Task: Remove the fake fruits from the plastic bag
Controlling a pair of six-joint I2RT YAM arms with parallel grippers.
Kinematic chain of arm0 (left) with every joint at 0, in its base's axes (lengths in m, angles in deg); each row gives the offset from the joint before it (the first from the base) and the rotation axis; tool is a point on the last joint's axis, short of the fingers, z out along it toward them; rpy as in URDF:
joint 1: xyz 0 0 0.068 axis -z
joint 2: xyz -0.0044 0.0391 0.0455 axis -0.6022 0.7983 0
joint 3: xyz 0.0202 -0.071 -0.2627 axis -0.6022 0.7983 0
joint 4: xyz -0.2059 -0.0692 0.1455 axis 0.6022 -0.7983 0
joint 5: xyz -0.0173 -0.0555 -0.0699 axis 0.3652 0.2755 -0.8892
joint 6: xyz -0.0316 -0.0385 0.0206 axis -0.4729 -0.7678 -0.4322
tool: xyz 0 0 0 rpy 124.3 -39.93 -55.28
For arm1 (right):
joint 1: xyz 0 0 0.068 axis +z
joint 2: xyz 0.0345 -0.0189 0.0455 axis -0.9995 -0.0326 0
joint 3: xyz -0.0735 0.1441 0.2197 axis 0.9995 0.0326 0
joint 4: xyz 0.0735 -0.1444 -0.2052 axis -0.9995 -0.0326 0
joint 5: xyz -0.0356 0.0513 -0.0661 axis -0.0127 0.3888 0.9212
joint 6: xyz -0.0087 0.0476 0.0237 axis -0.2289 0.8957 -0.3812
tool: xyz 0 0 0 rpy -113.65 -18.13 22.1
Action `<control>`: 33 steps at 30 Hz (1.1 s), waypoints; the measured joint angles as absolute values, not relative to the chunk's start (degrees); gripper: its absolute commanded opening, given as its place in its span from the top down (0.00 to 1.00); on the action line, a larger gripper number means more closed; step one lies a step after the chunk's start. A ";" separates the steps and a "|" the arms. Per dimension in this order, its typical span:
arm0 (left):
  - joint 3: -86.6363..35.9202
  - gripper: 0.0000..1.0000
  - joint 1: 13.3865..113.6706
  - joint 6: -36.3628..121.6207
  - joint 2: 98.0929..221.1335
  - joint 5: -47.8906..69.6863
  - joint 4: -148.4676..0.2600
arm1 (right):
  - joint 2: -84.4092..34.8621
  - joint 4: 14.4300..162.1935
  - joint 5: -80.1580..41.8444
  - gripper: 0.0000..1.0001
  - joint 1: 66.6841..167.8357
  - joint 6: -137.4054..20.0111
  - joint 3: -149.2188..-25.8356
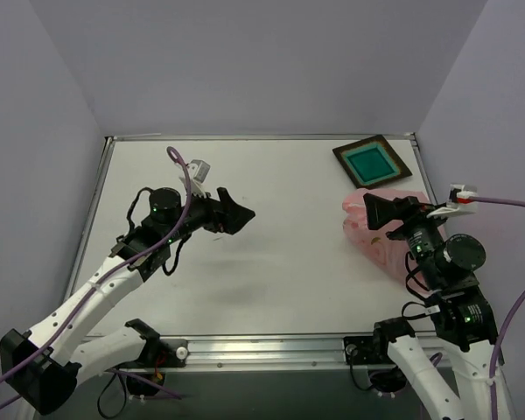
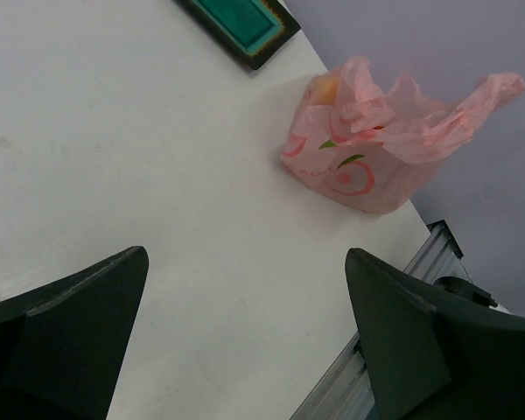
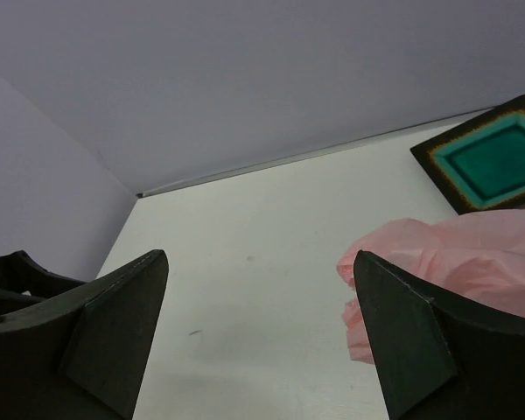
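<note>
Logged the plastic bag (image 1: 360,229) on the right side of the table (image 1: 271,271), close to the right edge, crumpled and slumped, loose top flaring upward. Noted red-and-green prints on the pink film of the bag (image 2: 367,149) from the left wrist. Could make out little of the fake fruits (image 2: 326,87): only a faint orange shape through the film at the bag's upper left, the rest hidden inside. Found the dark tray (image 1: 372,161) with teal centre just beyond the bag toward the far right corner, with a narrow gap of bare table between the two in the left wrist view. Recorded the right gripper (image 1: 374,208) hovering over the far-left part of the bag in the top view, jaws spread wide, grasping nothing. From the right wrist, saw the same gripper (image 3: 258,262) with the bag (image 3: 472,254) low on the right, partly behind one finger; contact impossible to tell. Placed the left gripper (image 1: 238,213) at mid-table, well apart from the bag, raised off the surface and pointing right toward it. Saw its jaws likewise parted wide, released, only bare table between them.
</note>
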State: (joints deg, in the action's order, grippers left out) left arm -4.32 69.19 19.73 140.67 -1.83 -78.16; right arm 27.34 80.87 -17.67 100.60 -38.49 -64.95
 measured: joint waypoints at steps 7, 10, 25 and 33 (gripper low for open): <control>-6.09 0.06 69.56 16.54 150.71 -6.93 -68.35 | 28.21 74.60 -7.85 0.60 100.60 -39.99 -66.98; -7.49 0.06 69.98 13.74 157.70 -9.72 -60.90 | 29.22 73.07 -4.88 0.93 100.60 -40.34 -67.53; -39.14 0.13 81.87 14.05 191.80 -14.42 -54.43 | 28.17 61.09 3.49 0.18 100.60 -41.55 -70.66; -52.98 0.14 82.74 18.64 203.14 -14.84 -61.29 | 23.90 60.29 -0.82 0.11 100.60 -41.35 -70.11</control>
State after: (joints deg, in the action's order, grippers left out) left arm -52.98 82.74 18.64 203.14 -14.84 -61.29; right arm 23.90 60.29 -0.82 100.60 -41.35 -70.11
